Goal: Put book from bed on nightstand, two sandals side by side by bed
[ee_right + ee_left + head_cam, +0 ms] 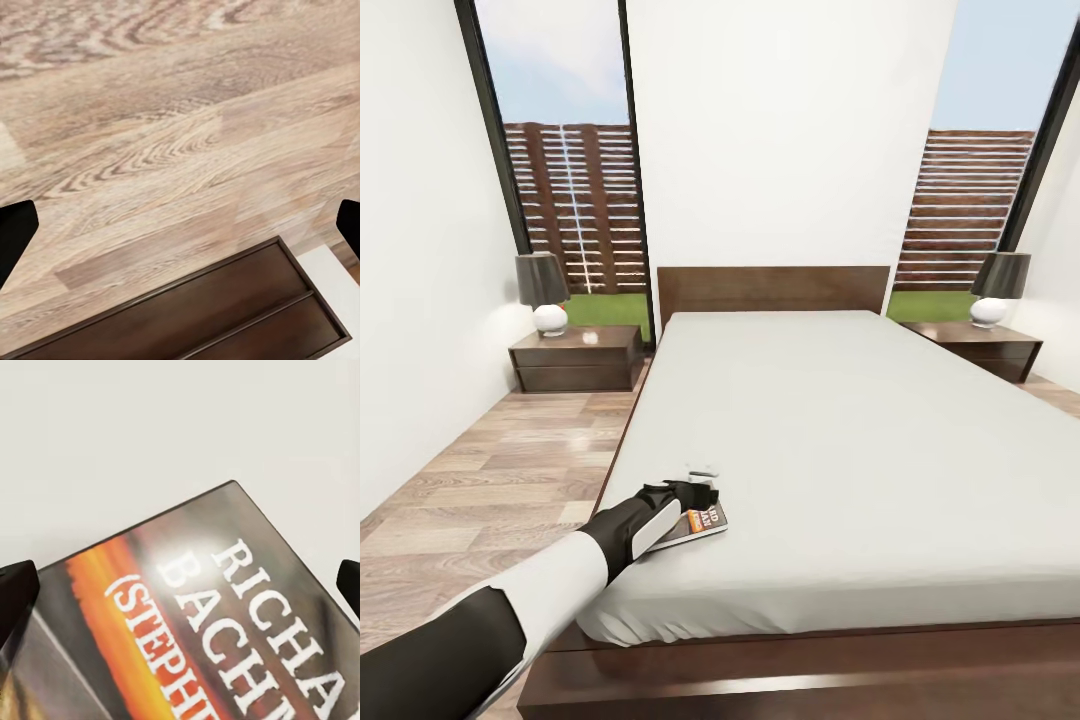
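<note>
The book [705, 522] lies flat on the pale mattress of the bed [840, 440], near its front left corner. Up close, the book [225, 615] shows its dark cover, orange band and white lettering. My left gripper [698, 493] hovers just over the book's far end. It is open, with black fingertips [15, 592] spread wide to either side of the cover. My right gripper [180, 232] is open too, held over the wood floor [150, 112] beside the dark bed frame [247, 307]. The blue sandals are out of view.
One nightstand [575, 358] with a lamp [542, 290] stands left of the headboard. A second nightstand [988, 348] with a lamp [997, 285] stands on the right. A strip of plank floor [490, 480] runs between the bed and the left wall.
</note>
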Controlling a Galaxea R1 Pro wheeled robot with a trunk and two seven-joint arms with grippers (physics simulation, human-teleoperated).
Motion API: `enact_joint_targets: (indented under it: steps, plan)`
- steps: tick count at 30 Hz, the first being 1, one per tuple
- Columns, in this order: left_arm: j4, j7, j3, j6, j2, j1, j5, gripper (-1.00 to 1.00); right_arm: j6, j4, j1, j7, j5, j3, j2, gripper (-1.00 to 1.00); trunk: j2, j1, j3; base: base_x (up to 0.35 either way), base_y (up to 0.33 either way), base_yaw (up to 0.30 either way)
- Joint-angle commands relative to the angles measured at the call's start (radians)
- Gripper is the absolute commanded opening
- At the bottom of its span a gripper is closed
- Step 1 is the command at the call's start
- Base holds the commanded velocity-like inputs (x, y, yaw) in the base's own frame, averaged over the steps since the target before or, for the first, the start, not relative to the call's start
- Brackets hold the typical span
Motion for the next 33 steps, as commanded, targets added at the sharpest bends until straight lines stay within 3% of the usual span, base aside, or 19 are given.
enact_joint_targets:
  steps: [1, 33]
  plan:
    - [-0.001, 0.01, -0.008, 0.002, 0.001, -0.001, 0.013, 1.0, -0.008, 0.002, 0.0, 0.0, 0.0, -0.006, 0.0, 1.0, 0.0, 0.0, -0.001, 0.0, 0.0, 0.0]
    - [0.002, 0.012, -0.008, 0.006, 0.004, -0.017, 0.014, 1.0, -0.008, 0.002, -0.001, 0.0, 0.0, -0.006, 0.001, 1.0, 0.0, 0.0, -0.001, 0.001, 0.0, 0.0]
